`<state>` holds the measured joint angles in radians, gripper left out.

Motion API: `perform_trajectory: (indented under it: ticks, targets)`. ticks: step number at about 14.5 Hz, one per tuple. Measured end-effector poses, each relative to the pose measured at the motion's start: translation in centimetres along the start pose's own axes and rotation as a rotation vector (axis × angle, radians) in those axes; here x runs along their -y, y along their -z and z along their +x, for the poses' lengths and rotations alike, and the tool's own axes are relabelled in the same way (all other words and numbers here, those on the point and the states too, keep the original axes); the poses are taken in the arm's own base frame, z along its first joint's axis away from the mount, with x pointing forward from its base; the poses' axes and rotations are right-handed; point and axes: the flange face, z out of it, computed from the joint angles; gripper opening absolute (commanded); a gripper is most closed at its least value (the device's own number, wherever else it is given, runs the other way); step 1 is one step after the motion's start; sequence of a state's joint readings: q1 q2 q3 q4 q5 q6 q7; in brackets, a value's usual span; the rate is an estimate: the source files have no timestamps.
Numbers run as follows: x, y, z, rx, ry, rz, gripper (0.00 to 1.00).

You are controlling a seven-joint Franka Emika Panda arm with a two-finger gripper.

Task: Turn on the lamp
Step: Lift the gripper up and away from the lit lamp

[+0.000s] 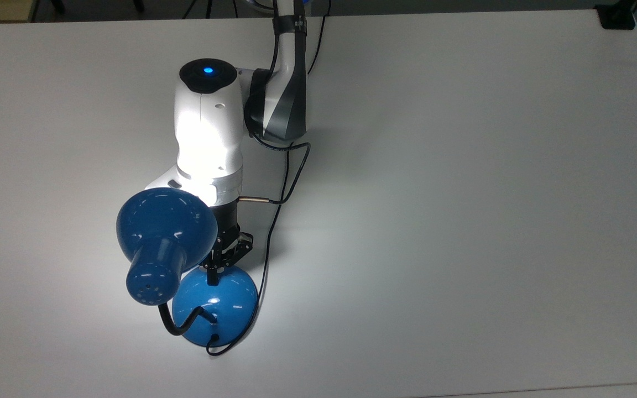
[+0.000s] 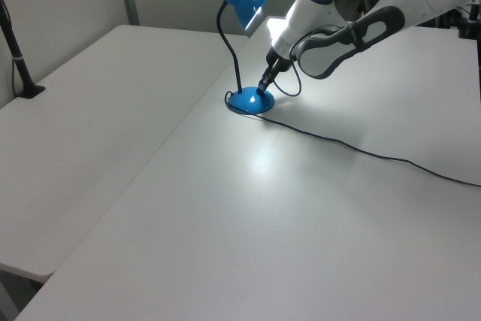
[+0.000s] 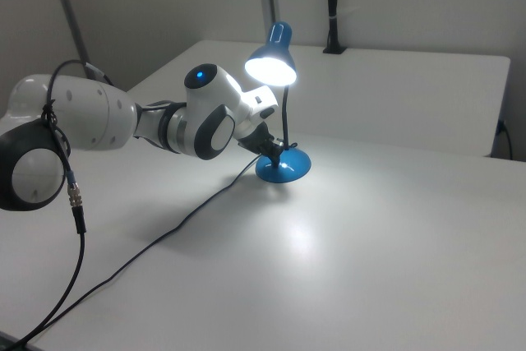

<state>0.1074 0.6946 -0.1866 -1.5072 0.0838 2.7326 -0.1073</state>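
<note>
The lamp (image 1: 186, 260) stands lit on the white tabletop (image 1: 462, 193), toward the top view's left, shade glowing in the right view. The gripper (image 1: 213, 271) presses its narrow, closed jaws, tip down, onto the domed base.

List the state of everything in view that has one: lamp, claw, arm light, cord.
lamp: lit, upright on the table, shade aimed down at the arm.
claw: shut, tip on the lamp's base.
arm light: glowing blue.
cord: slack, lying across the table.
</note>
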Motion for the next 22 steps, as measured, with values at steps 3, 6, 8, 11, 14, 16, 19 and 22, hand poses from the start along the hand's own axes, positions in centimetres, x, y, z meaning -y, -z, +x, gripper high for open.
perform_trajectory:
  ticks: [3,6,8,11,14,16,19,22]
  targets:
    - [0.0,0.0,0.0,0.000,-0.003,0.000,0.00]
    - [0.0,0.0,0.0,-0.002,-0.013,0.000,0.00]
    - [0.3,0.1,0.2,-0.014,-0.015,0.003,0.00]
    - [0.0,2.2,0.5,-0.036,-0.028,0.006,0.00]
    - [-1.1,6.4,0.3,-0.048,-0.066,0.013,0.29]
    - [-1.9,8.8,-0.5,-0.005,-0.084,0.023,0.72]
    - [-3.0,13.2,-1.7,0.182,-0.107,0.061,1.00]
    - [-3.6,18.9,-2.7,0.337,-0.114,0.101,1.00]
